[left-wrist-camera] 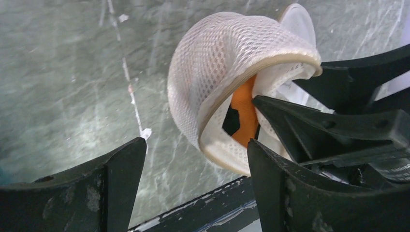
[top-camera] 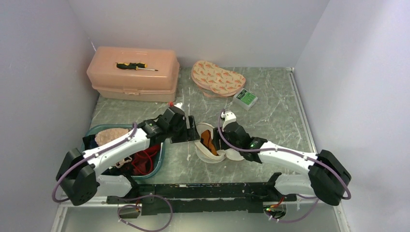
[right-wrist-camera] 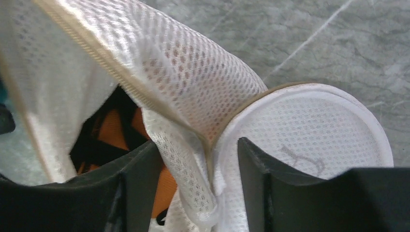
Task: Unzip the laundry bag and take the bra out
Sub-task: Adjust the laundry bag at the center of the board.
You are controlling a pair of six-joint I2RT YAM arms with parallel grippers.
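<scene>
On the surface (top-camera: 270, 111) the laundry bag (left-wrist-camera: 217, 63) lies crumpled between both arms, its zip edge gaping so that either arm can reach the mouth. The left gripper (left-wrist-camera: 196, 142) has its jaws wide and empty just before that mouth. The right gripper (right-wrist-camera: 197, 145) straddles a mesh fold at the rim, probably to pin the bag, though I cannot tell if it pinches. The bra (left-wrist-camera: 244, 116), showing orange and black, sits inside the gap, not yet out.

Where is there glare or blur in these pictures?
Top view: even light, only soft shadows. Left wrist view: pale sheen on the table, mesh bag crisp. Right wrist view: bag's upper-left fabric washed out by glare.
</scene>
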